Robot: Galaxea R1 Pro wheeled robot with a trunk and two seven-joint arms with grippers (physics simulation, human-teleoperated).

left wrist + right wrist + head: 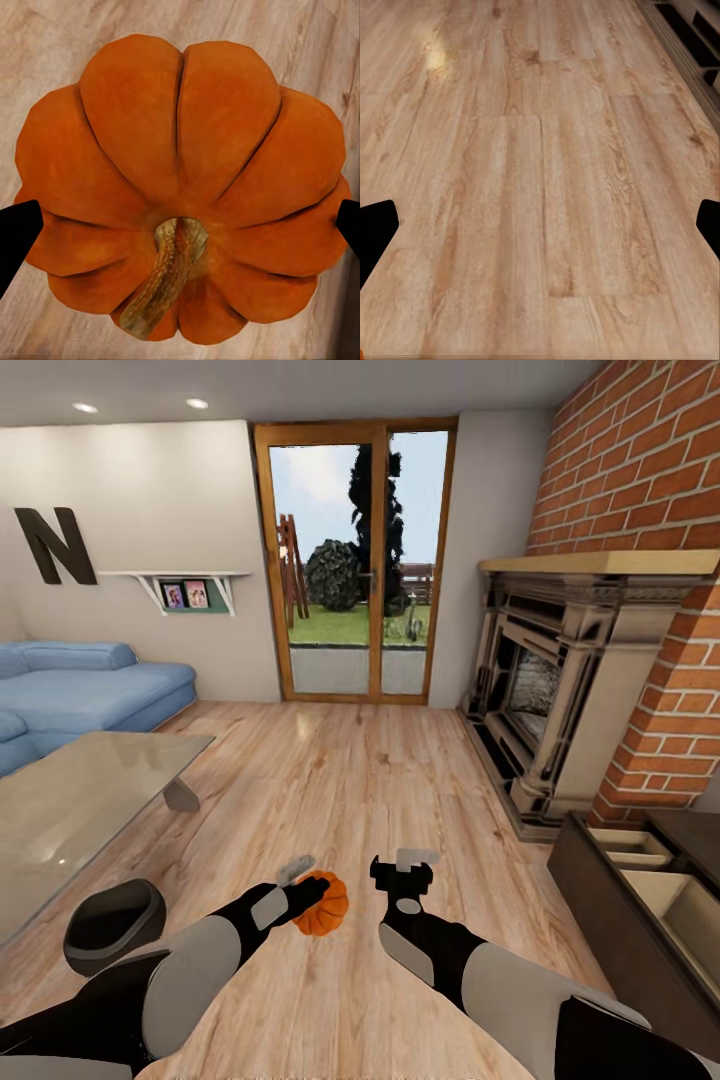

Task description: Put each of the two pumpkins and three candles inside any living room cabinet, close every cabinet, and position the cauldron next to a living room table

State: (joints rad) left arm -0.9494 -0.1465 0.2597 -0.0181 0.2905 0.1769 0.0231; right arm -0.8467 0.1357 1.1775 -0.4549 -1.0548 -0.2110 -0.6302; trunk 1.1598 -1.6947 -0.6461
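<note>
**One pumpkin in hand above the plank floor**

One bright-orange ribbed pumpkin (pixel 322 904) sits in the left end effector (pixel 303 884), held in the air over the light wood plank floor (pixel 330 780). In the left wrist view the pumpkin (pixel 184 187) shows its brown curled stem, with a dark fingertip (pixel 16 232) pressed at either flank. The right end effector (pixel 404 867) hangs beside it, fingers spread wide and holding nothing; its wrist view looks down on bare planks. At the right, the long dark-brown wood cabinet (pixel 610 920) stands with pale beige drawers pulled open. A dark rounded cauldron (pixel 113 925) rests on the floor beside the grey glass-topped low surface (pixel 80 800).
</note>
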